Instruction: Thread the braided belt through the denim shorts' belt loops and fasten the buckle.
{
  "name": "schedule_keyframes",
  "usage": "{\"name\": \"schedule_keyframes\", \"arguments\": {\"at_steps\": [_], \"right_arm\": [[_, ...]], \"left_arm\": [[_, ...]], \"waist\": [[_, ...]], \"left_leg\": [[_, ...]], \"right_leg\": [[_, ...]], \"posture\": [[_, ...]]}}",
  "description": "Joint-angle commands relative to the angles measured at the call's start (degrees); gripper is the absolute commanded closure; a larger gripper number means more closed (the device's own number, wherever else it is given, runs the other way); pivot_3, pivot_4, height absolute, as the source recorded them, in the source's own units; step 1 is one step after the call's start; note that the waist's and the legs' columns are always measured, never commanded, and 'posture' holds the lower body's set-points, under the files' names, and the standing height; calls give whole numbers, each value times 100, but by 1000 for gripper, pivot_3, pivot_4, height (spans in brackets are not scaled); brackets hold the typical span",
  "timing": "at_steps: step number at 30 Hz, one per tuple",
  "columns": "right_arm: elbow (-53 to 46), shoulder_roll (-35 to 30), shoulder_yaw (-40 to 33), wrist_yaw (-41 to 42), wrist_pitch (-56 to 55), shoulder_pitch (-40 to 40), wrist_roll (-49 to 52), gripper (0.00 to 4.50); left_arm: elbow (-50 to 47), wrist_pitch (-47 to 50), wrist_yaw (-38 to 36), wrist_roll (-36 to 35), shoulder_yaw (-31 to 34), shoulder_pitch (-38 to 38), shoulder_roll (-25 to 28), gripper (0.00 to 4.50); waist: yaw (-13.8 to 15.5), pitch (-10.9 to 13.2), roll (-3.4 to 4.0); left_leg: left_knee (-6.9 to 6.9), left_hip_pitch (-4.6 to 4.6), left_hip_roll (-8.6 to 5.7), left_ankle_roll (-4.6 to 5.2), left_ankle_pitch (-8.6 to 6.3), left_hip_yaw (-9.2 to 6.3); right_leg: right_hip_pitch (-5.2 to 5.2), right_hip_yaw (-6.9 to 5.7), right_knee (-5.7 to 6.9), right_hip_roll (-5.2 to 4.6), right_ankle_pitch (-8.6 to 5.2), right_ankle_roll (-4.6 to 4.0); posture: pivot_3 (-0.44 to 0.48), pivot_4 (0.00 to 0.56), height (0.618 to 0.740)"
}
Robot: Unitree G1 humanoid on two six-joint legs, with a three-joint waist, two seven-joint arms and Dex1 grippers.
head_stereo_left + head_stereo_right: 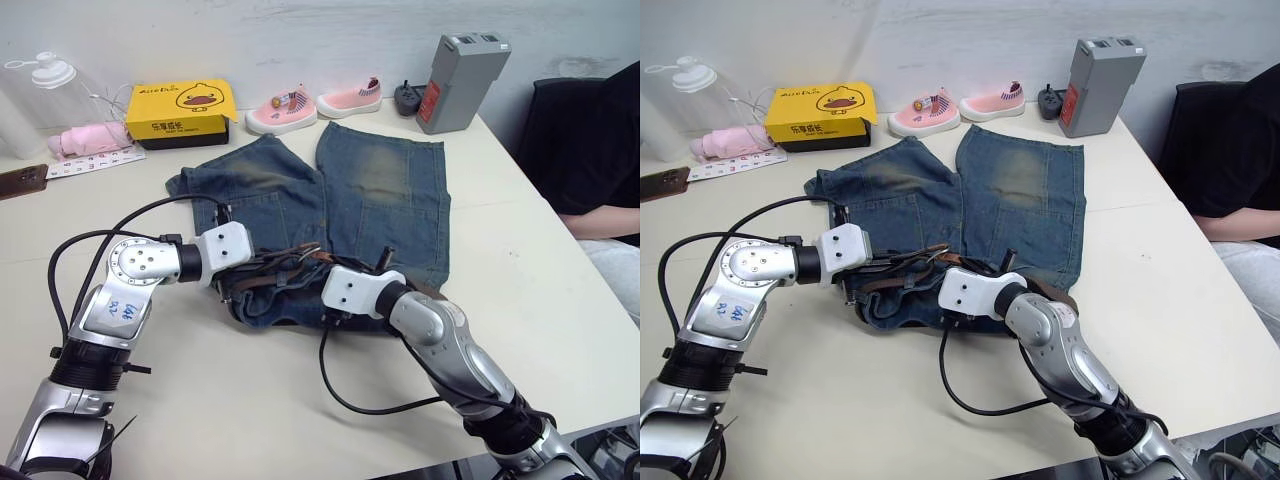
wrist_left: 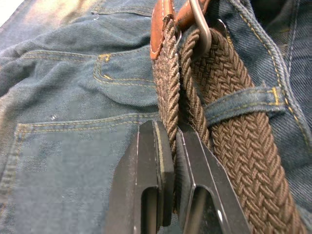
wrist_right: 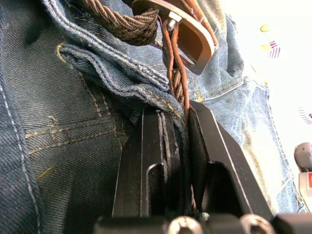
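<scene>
The left gripper (image 2: 168, 161) pinches an edge-on strand of the belt (image 2: 239, 146); the right gripper (image 3: 178, 146) clamps waistband denim of the shorts (image 1: 380, 190), perhaps belt too. The belt runs along the waistband between both grippers, through a loop (image 2: 239, 103), with the buckle (image 3: 187, 36) just ahead of the right. The yellow box bears printed Chinese writing.

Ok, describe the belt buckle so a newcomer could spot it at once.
Start at the blue denim shorts spread in the middle of the pale table. Along their waistband, at the near edge, runs a dark-brown braided belt. The silver metal frame buckle sits where its tan leather end begins, the only shiny metal there.
</scene>
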Motion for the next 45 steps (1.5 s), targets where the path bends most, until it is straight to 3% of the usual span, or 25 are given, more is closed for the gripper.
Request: {"name": "schedule_keyframes", "arguments": {"at_steps": [1,19,31,45], "right_arm": [[-62,20,-173,-56,-56,-24,-109,4488],[-106,17,-76,6,-237,-57,-117,4488],[-135,35,-59,81,-339,-4,-186,4488],[-105,77,-56,256,-372,21,-164,4489]], "left_arm": [[48,-110,-136,64,46,-179,201,4500],[338,-411,-328,359,-283,-546,230,4500],[863,-928,-475,530,-612,-1024,-145,4500],[1132,-947,-330,567,-870,-1159,-1077,4500]], "waist": [[1,0,0],[1,0,0],[3,0,0],[6,0,-1]], "left_leg": [[0,0,0,0,0,0],[5,0,0,0,0,2],[37,-2,0,1,-1,2],[58,-5,1,5,-3,-1]], "right_leg": [[0,0,0,0,0,0],[-2,2,6,1,0,0],[-1,8,31,0,0,0],[-1,11,45,0,0,0]], "posture": [[0,150,698],[0,150,698],[0,150,698],[0,150,698]]}}
